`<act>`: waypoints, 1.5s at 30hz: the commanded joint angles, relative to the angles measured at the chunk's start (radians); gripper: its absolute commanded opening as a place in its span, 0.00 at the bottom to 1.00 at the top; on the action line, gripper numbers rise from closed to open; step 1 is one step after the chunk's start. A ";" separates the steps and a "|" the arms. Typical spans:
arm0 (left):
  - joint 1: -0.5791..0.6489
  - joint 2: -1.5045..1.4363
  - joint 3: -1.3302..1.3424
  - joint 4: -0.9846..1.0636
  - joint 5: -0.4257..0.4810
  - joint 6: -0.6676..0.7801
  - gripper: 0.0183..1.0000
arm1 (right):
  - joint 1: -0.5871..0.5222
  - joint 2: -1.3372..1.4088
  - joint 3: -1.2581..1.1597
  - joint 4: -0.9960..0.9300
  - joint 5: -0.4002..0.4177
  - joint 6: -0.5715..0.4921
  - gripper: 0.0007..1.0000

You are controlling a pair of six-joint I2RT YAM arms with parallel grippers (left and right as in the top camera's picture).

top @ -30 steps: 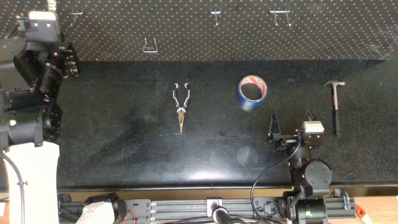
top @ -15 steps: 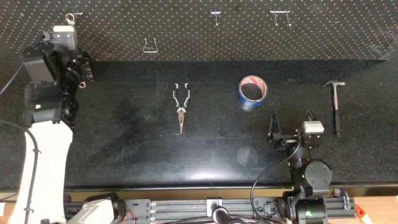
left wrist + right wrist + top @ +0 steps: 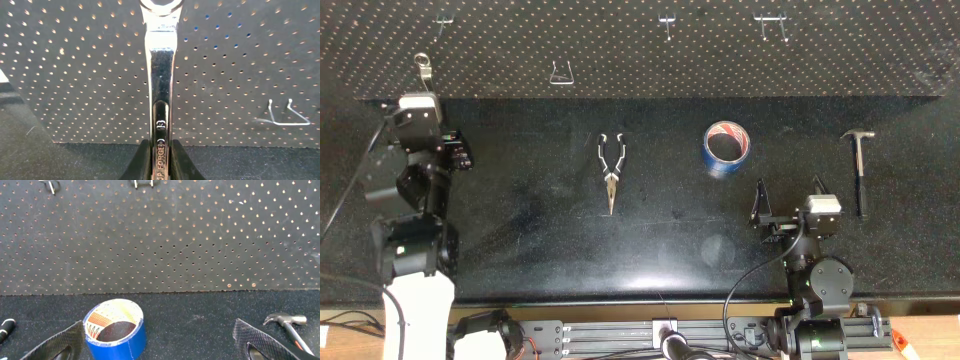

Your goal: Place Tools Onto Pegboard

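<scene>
A steel combination wrench (image 3: 160, 90) stands upright in my left gripper (image 3: 160, 156), which is shut on its shank, with the ring end up against the pegboard (image 3: 75, 75). From above, the wrench (image 3: 422, 64) and left gripper (image 3: 420, 88) are at the far left, by the pegboard's lower edge. Needle-nose pliers (image 3: 611, 168), a blue tape roll (image 3: 726, 147) and a small hammer (image 3: 859, 170) lie on the black table. My right gripper (image 3: 788, 202) is open, well above the table and just short of the tape roll (image 3: 115, 327) and the hammer (image 3: 289, 324).
The pegboard (image 3: 620, 45) spans the back, with wire hooks (image 3: 560, 74), (image 3: 666, 22), (image 3: 770, 25) and one at the left (image 3: 442, 22). A wire hook (image 3: 280, 114) sits beside the wrench. The black table (image 3: 520, 220) has free room at the front and middle.
My left arm has swung in from the far left corner and drawn back down the picture with the wrench in it. The right arm and the tools on the table have stayed put.
</scene>
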 commanded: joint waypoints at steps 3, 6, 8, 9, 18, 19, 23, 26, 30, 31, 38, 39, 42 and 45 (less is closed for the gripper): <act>0.005 0.147 0.009 0.071 -0.008 -0.013 0.01 | 0.005 -0.007 -0.003 -0.004 -0.012 -0.014 0.96; 0.050 0.204 0.051 0.079 -0.006 -0.013 0.01 | 0.005 -0.007 -0.003 -0.004 -0.012 -0.014 0.96; 0.049 0.210 0.066 0.081 0.013 -0.013 0.01 | 0.005 -0.007 -0.003 -0.004 -0.012 -0.014 0.96; 0.049 0.209 0.070 0.079 0.019 -0.013 0.01 | 0.005 -0.007 -0.003 -0.004 -0.012 -0.014 0.96; 0.021 0.200 0.112 0.079 0.052 -0.013 0.01 | 0.005 -0.007 -0.003 -0.004 -0.012 -0.014 0.96; 0.021 0.223 0.138 0.076 0.049 -0.013 0.01 | 0.005 -0.007 -0.003 -0.004 -0.012 -0.014 0.96; 0.021 0.258 0.149 0.067 0.053 -0.013 0.01 | 0.005 -0.007 -0.003 -0.004 -0.012 -0.014 0.96; 0.021 0.281 0.149 0.064 0.053 -0.013 0.01 | 0.005 -0.007 -0.003 -0.004 -0.012 -0.014 0.96; 0.021 0.304 0.149 0.060 0.053 -0.013 0.01 | 0.005 -0.007 -0.003 -0.004 -0.012 -0.014 0.96; 0.021 0.313 0.149 0.061 0.053 -0.013 0.01 | 0.005 -0.007 -0.003 -0.004 -0.012 -0.014 0.96; 0.021 0.354 0.149 0.061 0.053 -0.013 0.01 | 0.005 -0.007 -0.003 -0.004 -0.012 -0.014 0.96; 0.021 0.362 0.149 0.061 0.053 -0.013 0.01 | 0.005 -0.007 -0.003 -0.004 -0.012 -0.014 0.96; 0.021 0.393 0.150 0.084 0.053 -0.013 0.22 | 0.005 -0.007 -0.003 -0.004 -0.012 -0.014 0.96; 0.021 0.391 0.150 0.084 0.045 -0.013 0.72 | 0.005 -0.007 -0.003 -0.004 -0.012 -0.014 0.96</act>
